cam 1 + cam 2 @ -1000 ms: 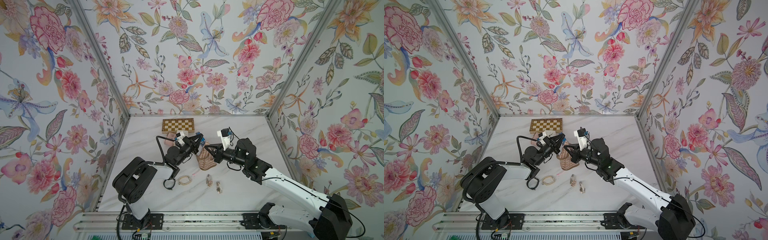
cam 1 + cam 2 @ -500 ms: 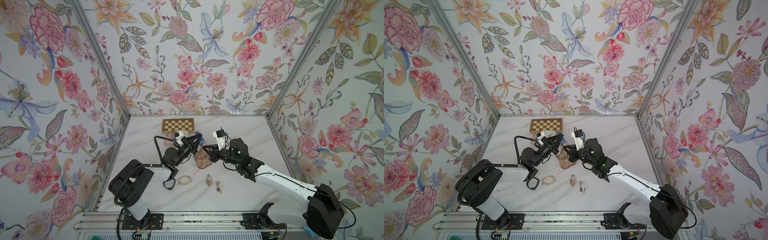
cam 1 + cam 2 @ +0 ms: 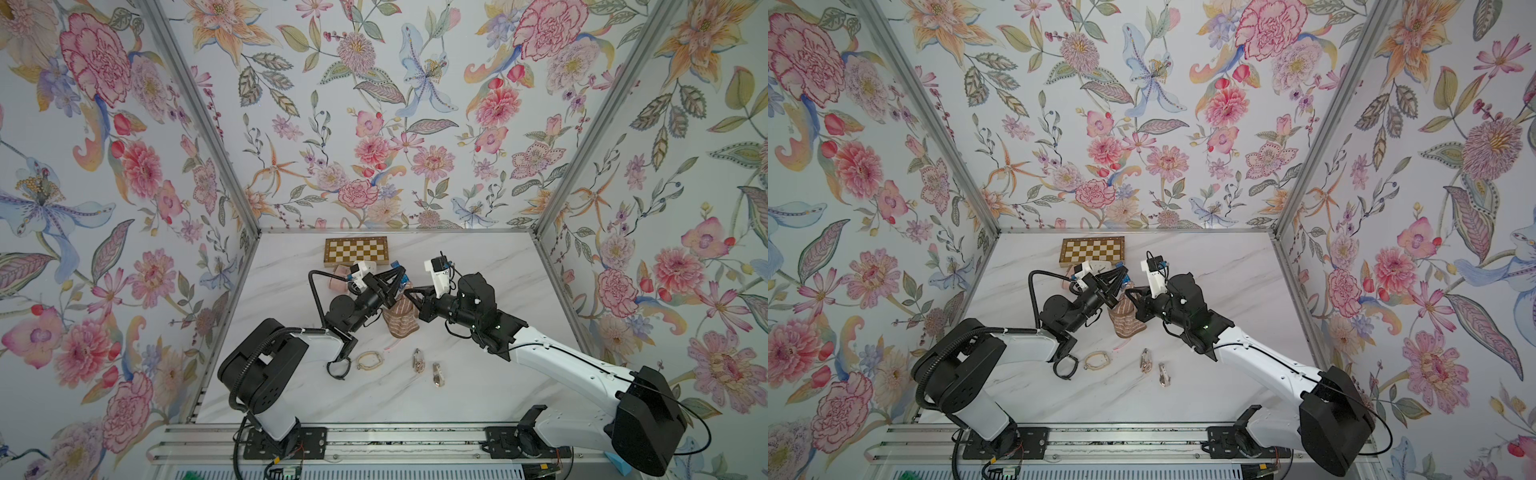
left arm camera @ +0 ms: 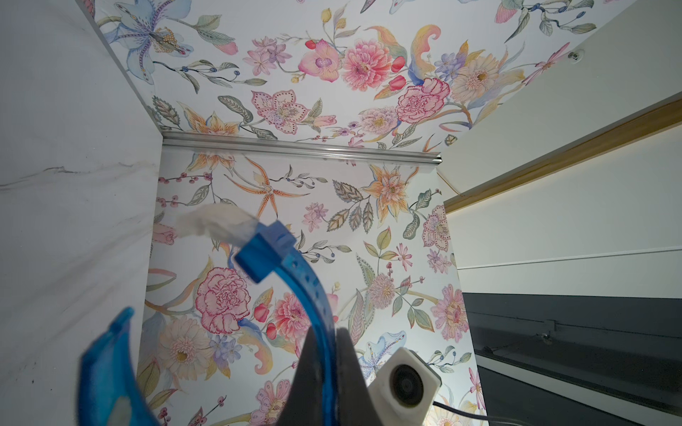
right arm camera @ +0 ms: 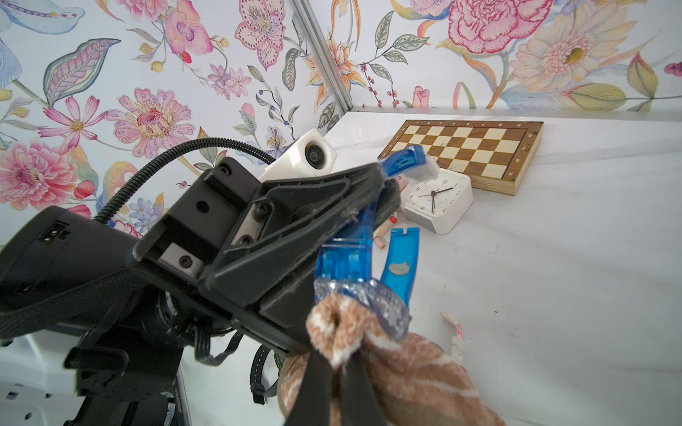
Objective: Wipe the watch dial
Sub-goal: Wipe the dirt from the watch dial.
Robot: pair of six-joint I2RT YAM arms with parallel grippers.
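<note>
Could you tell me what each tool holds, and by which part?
The left tool pinches the blue watch by its strap; the right tool grips the brown striped cloth by a bunched edge.

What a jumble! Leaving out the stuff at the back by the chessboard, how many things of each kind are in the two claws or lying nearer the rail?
Blue watch, in the left gripper: 1
Striped cloth, in the right gripper: 1
Strap loops, black and beige: 2
Small metal pieces: 2
Thin pink scrap: 1
Total: 7
</note>
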